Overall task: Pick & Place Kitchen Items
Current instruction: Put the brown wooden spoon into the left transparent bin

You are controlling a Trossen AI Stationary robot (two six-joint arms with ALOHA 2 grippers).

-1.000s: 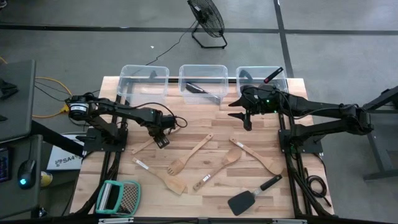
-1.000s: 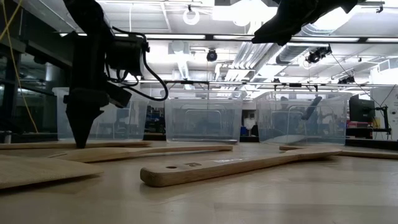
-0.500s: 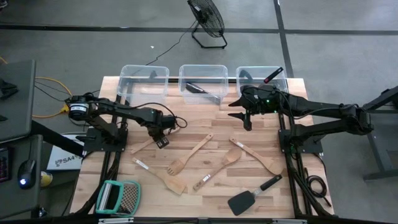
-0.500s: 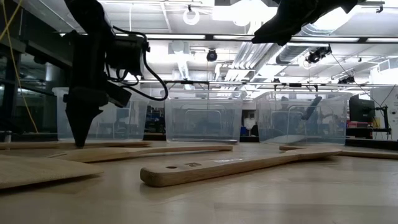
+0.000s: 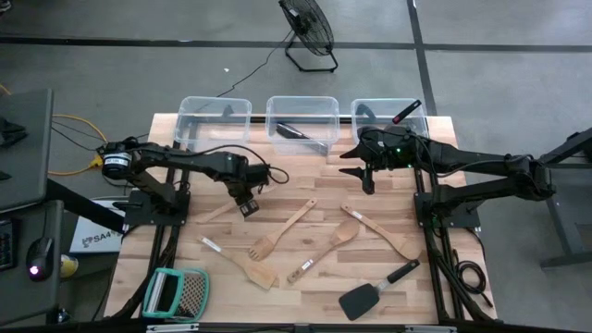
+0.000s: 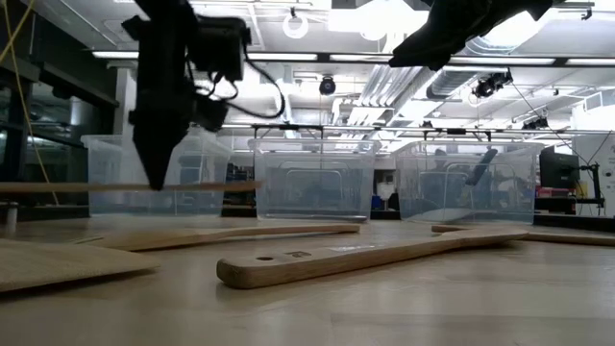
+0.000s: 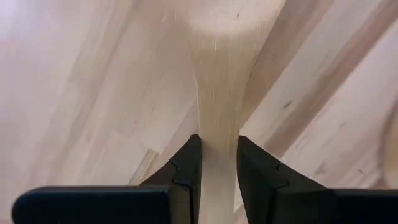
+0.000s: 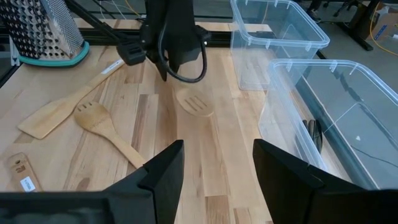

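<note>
Left gripper [image 5: 246, 205], clamped on a wooden spatula [image 6: 125, 186], has lifted it off the table [image 5: 305, 180] since before.

place: lab/workshop | cues: floor fan [image 5: 308, 30], ceiling ducts [image 6: 404, 82], monitor [image 6: 557, 171]

Wooden table [image 5: 305, 180] with utensils [image 5: 301, 222], grater [image 5: 178, 293], bins [image 5: 302, 121]

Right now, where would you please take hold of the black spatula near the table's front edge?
Take the black spatula by its slim handle, from straight above, jaws across it: it lies flat, nothing touches it, and the blade is much wider.
</note>
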